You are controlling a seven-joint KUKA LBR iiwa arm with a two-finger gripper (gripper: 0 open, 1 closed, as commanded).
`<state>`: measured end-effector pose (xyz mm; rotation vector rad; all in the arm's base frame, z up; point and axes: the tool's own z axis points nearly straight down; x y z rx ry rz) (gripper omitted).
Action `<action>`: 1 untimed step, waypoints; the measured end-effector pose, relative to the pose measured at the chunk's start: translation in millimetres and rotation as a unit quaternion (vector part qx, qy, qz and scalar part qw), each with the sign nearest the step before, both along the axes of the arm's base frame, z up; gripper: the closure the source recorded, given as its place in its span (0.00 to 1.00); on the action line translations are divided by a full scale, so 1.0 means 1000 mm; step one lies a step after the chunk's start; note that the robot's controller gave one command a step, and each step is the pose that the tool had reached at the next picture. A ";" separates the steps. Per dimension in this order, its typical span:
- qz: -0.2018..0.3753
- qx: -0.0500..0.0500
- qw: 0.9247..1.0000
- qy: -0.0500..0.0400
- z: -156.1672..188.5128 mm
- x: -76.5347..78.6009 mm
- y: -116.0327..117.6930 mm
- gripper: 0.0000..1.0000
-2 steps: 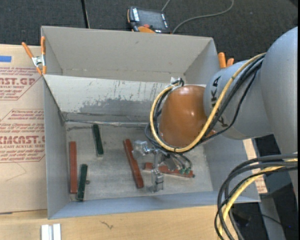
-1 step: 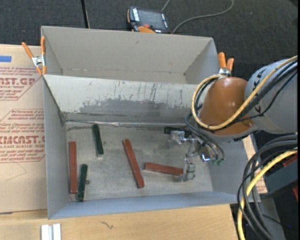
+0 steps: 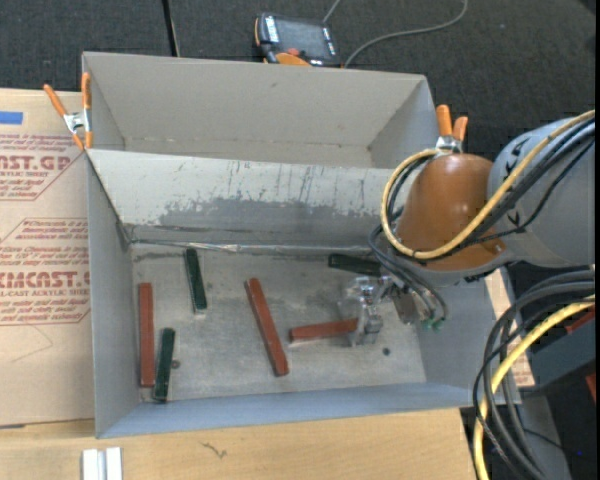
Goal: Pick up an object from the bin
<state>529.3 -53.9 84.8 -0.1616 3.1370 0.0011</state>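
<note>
Closest to the camera, the big grey arm is seen on the right, with a round orange cover on its wrist and yellow cables looped around it. Below the cover, the gripper is lowered to the floor of the grey bin, in the right part of it. The gripper is placed at the right end of a short red stick, which is laid flat and almost level. Whether the gripper is open or closed cannot be told, and it cannot be told if the stick is gripped.

Just left of the short stick, a longer red stick is laid on a slant. A dark green stick is set further left, nearer the back. By the left wall, another long red stick is laid straight up and down, and a second dark green stick is found just beside its lower end. The sticks are spread out, not piled up.
</note>
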 end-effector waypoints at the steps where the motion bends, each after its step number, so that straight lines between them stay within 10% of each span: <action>1: 0.019 0.000 1.000 -0.005 0.200 0.006 0.039 1.00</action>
